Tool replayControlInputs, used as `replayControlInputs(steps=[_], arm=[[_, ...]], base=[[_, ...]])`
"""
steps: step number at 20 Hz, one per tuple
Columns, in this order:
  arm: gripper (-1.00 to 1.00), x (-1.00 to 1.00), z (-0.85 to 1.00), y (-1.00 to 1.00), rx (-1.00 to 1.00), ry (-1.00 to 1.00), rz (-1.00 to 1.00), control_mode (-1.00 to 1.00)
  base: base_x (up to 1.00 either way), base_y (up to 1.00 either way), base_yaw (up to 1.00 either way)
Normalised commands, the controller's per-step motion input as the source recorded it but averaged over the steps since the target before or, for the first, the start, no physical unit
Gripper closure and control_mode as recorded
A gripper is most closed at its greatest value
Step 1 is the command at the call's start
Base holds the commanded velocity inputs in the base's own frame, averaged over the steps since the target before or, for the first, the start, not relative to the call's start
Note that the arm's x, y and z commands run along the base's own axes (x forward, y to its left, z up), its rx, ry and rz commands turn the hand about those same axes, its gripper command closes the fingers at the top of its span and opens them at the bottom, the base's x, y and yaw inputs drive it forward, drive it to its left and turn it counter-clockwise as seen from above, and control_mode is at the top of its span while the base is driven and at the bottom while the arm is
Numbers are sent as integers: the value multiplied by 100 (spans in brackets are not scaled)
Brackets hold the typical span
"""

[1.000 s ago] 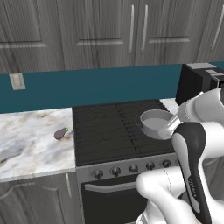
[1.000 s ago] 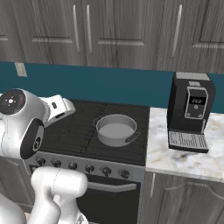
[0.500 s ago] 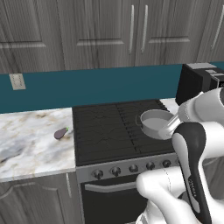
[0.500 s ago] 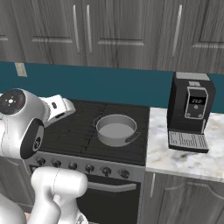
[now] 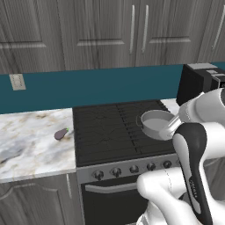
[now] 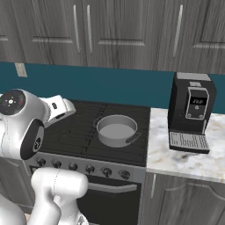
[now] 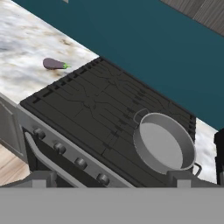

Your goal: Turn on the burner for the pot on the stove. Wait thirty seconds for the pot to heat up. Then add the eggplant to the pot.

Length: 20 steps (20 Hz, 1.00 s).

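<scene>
Right now your hand (image 7: 111, 177) hangs wide open and empty above the stove (image 7: 105, 109), with the pot (image 7: 164, 142) on its right grate and the eggplant (image 7: 54, 64) on the counter (image 7: 26, 48) left of it.

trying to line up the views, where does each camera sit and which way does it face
Left base view: behind the arm to its left, facing forward and down at the stove, pot and eggplant; white arm at lower right.
Right base view: behind to the right, facing the pot and coffee machine; arm at lower left.
Hand view: on the hand, looking down at the pot; open gripper at the bottom.
All share the stove and pot.
</scene>
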Motion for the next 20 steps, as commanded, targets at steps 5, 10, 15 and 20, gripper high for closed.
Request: replayControlInputs(steps=[5,10,15,20], arm=[[-100,0,0,0,0,0,0,-100],[-100,0,0,0,0,0,0,-100],[-100,0,0,0,0,0,0,-100],[-100,0,0,0,0,0,0,-100]], base=[[0,0,0],[0,0,0],[0,0,0],[0,0,0]])
